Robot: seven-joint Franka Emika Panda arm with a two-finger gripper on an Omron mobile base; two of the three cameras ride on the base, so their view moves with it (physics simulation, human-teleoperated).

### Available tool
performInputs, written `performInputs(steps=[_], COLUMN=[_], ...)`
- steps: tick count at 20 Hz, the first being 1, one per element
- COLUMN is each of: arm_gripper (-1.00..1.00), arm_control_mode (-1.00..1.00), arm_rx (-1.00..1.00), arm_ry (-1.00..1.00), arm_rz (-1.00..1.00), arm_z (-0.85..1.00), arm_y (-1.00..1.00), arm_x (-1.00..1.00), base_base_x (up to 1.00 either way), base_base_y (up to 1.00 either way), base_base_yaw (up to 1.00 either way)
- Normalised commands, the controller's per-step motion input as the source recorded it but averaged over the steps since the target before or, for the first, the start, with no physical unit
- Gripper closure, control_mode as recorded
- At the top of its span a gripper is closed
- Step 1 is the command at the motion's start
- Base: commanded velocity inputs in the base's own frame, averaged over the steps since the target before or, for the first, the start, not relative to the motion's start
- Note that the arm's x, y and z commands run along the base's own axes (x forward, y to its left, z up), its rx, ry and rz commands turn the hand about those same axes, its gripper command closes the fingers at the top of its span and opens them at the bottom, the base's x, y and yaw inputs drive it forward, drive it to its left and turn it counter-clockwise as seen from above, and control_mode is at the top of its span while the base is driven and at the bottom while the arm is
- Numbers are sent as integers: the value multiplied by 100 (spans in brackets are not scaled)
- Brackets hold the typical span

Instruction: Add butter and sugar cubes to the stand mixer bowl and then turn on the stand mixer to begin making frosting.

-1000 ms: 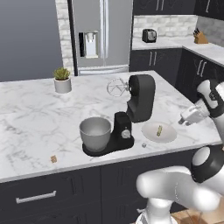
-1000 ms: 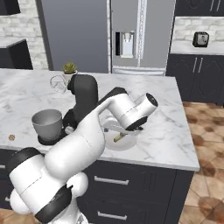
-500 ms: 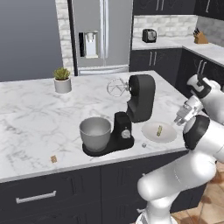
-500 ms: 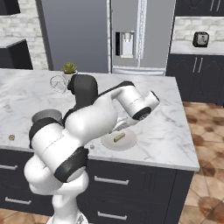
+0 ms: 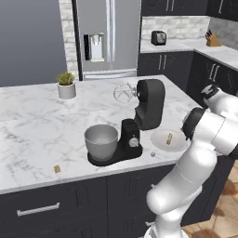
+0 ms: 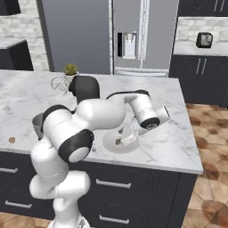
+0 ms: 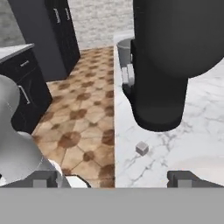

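Your mixer [image 5: 142,116] is heavy and stays put on the counter [image 5: 32,125], head tilted back, with the rigid steel bowl [image 5: 101,141] empty on its base. On the plate [image 5: 167,142] right of it lies the butter [image 5: 169,138]: soft and greasy, so pinch its long sides gently. The sugar cube [image 5: 57,168], near the front edge right of the bowl, is light, hard and crumbly. Your gripper [image 6: 129,136] hangs over the plate, jaws spread, holding nothing.
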Motion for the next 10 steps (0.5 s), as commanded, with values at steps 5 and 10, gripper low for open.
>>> performInputs(steps=[5,10], arm_gripper=[-100,-100], arm_control_mode=[-100,-100], arm_rx=[19,9], arm_ry=[-39,-33], arm_rz=[15,16], arm_z=[-16,-17], arm_y=[22,14], arm_x=[5,15], base_base_x=[0,0], base_base_y=[0,0], base_base_yaw=[0,0])
